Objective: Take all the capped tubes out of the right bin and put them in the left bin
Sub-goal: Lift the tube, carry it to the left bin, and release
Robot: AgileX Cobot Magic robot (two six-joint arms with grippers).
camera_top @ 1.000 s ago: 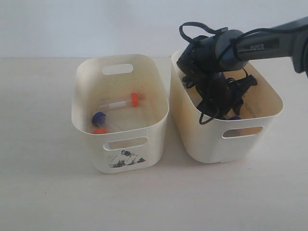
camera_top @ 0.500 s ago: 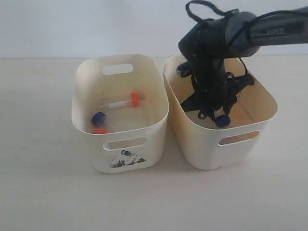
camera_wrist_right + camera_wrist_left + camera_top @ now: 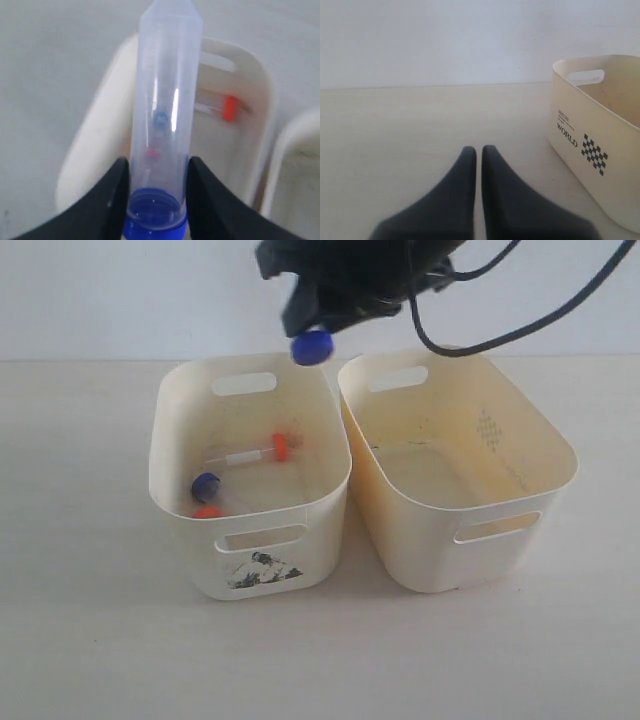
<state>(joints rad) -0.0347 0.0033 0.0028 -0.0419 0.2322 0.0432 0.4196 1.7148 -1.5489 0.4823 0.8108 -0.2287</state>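
My right gripper (image 3: 316, 328) hangs high over the far rim of the left bin (image 3: 172, 502), shut on a clear tube with a dark blue cap (image 3: 311, 347). In the right wrist view the tube (image 3: 167, 110) stands between the black fingers (image 3: 114, 195), cap toward the camera, with the left bin (image 3: 97, 137) below. Inside that bin lie an orange-capped tube (image 3: 262, 451), a blue cap (image 3: 206, 484) and an orange cap (image 3: 208, 511). The right bin (image 3: 545, 480) holds no tubes. My left gripper (image 3: 479, 149) is shut on nothing, low over the table beside the left bin (image 3: 580, 107).
The two bins stand side by side, almost touching, on a pale table (image 3: 80, 640). A black cable (image 3: 560, 310) trails from the right arm above the right bin. A white wall rises behind the table.
My right gripper has risen out of the right bin with the blue-capped tube and swung left, up over the left bin's far rim. The right bin shifted slightly.
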